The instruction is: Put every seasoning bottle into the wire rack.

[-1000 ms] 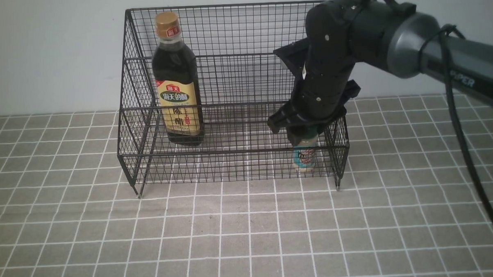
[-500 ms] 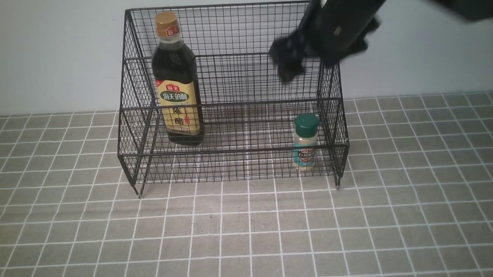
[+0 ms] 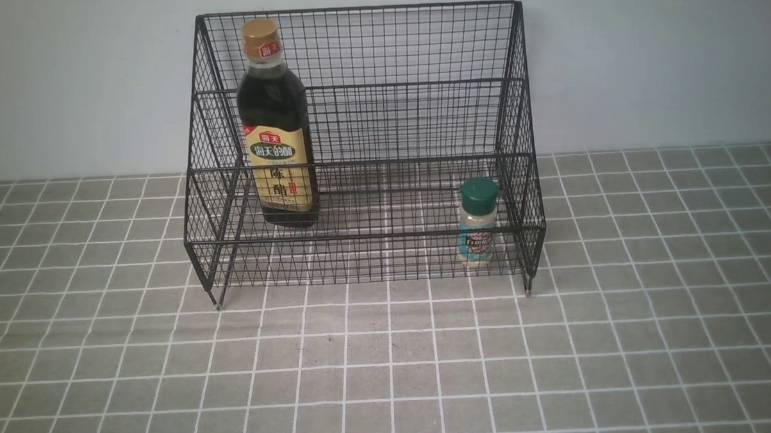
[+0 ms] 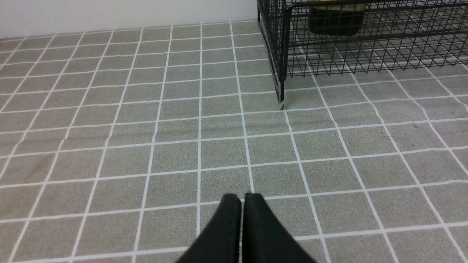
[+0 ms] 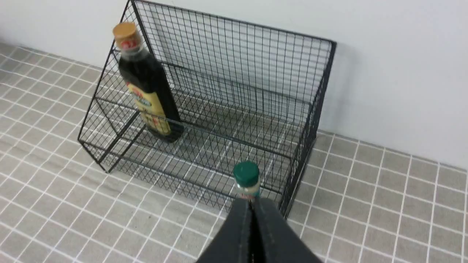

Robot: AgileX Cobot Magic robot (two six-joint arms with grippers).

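The left gripper and the right gripper each had their jaws pressed together, holding nothing. Both were out of the front view. The small shaker stood upright, cap up, on the lower tier of the wire rack at about 4 o'clock. The tall bottle stood upright at about 10 o'clock, gold cap up. In the left wrist view only its base showed, cut off.

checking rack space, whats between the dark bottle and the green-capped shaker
Only bare rack wire, front view: dark bottle upper tier, shaker lower tier.
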